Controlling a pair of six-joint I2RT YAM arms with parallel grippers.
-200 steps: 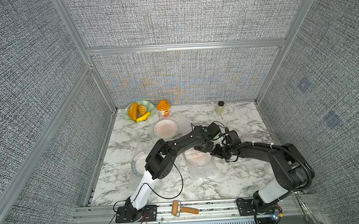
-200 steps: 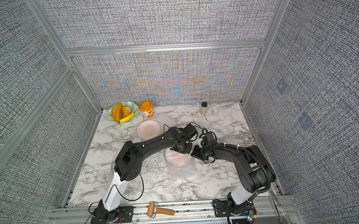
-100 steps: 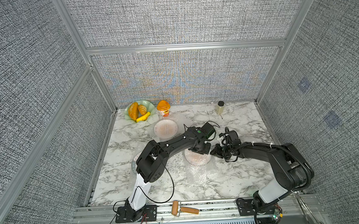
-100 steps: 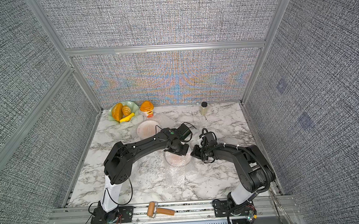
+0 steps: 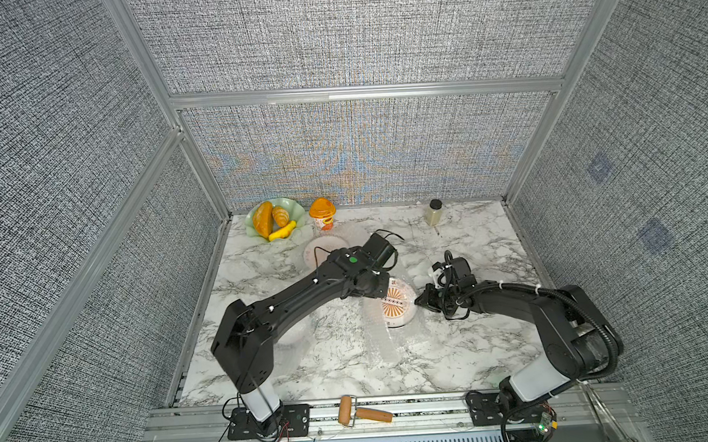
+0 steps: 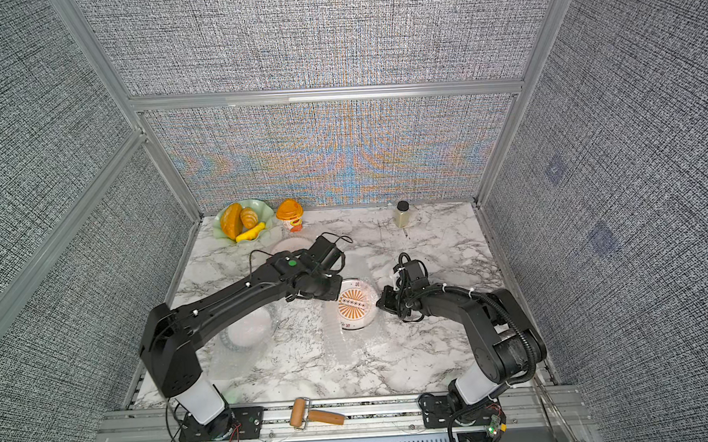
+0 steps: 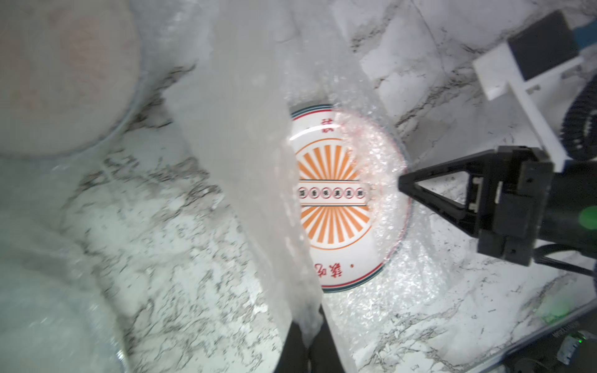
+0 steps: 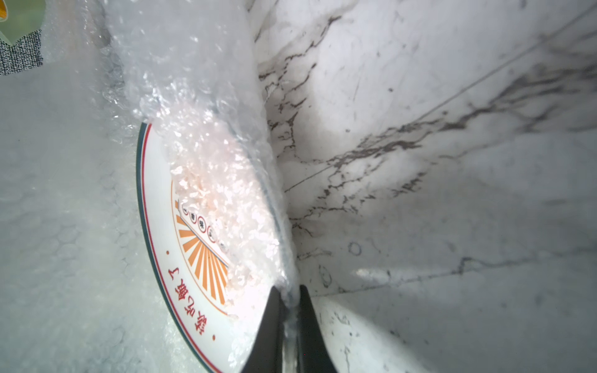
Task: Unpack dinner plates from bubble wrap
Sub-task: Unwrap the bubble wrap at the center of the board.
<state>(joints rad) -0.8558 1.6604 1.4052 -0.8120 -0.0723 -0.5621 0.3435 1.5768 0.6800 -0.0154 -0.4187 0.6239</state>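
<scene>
A dinner plate [image 5: 397, 307] with an orange sunburst centre lies mid-table on its sheet of bubble wrap [image 5: 396, 346]. My left gripper [image 7: 306, 324] is shut on a flap of that wrap [image 7: 245, 161], which stretches up off the plate's left side. The right gripper [image 8: 288, 292] is shut on the wrap's edge at the plate's right rim [image 8: 151, 226], and wrap covers that half [image 8: 206, 181]. A second plate [image 5: 324, 248] lies at the back under wrap, partly behind my left arm. A third wrapped plate [image 6: 248, 329] lies at the left, below that arm.
A pale green dish with bread [image 5: 275, 224] and an orange-lidded cup [image 5: 322, 213] stand at the back left. A small jar [image 5: 434, 211] stands at the back. A wooden-handled roller [image 5: 364, 412] lies on the front rail. Grey walls enclose the marble table [image 5: 475, 348].
My left gripper has pulled the wrap flap leftward and up, baring the plate's sunburst centre. The right gripper has stayed at the plate's right rim.
</scene>
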